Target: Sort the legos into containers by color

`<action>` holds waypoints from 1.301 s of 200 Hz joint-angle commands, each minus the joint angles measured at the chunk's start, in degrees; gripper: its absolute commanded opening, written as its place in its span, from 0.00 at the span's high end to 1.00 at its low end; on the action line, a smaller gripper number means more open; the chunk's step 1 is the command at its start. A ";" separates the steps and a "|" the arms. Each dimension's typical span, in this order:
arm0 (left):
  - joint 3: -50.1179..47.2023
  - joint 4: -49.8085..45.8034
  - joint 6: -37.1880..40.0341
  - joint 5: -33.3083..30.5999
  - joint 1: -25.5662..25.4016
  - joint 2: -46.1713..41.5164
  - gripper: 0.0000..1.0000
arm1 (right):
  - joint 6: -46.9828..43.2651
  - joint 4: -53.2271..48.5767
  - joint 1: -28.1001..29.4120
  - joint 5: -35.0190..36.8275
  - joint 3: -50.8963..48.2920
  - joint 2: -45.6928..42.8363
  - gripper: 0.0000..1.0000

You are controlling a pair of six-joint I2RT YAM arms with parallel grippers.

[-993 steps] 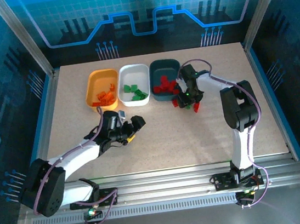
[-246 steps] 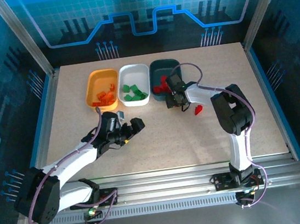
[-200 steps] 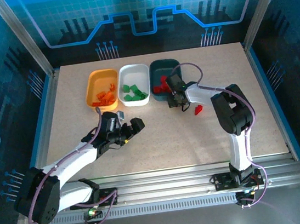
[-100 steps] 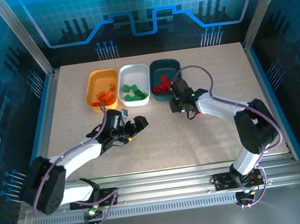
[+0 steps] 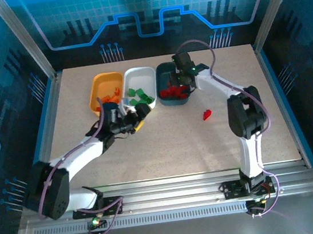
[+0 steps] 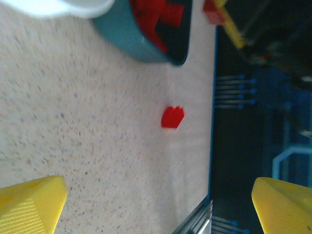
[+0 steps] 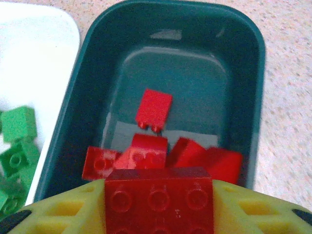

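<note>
Right pincer (image 7: 158, 202) pinches a red brick (image 7: 158, 192) over the dark teal tray (image 7: 258, 73) holding red bricks (image 7: 153, 109); white tray (image 7: 44, 53) holds green bricks (image 7: 18, 124), orange-yellow tray (image 5: 103, 82) orange bricks (image 5: 109, 98); left pincer (image 6: 156, 200) spread.

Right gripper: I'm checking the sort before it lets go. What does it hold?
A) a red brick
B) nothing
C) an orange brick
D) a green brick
A: in the right wrist view a red brick sits clamped between the right gripper's yellow fingers, over the dark teal tray.

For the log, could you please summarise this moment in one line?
right: red brick over teal tray | left: open | loose brick: table
</note>
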 commanded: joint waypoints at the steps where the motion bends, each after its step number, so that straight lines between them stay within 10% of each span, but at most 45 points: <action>1: -2.51 -7.79 3.47 1.24 4.06 -6.69 0.01 | -1.19 -6.75 -0.33 -1.93 8.15 5.67 0.47; 77: -5.78 -15.67 6.43 -0.33 7.02 -16.45 0.01 | -0.71 -6.90 -1.13 0.76 6.46 1.82 0.34; 162: -10.59 -11.99 4.78 -1.40 5.76 -17.72 0.01 | 25.52 -3.24 -0.87 12.29 -41.60 -30.19 0.21; 260: -10.98 -11.04 5.39 -3.05 -0.91 -14.74 0.01 | 28.55 3.89 -3.97 7.56 -41.68 -18.66 0.21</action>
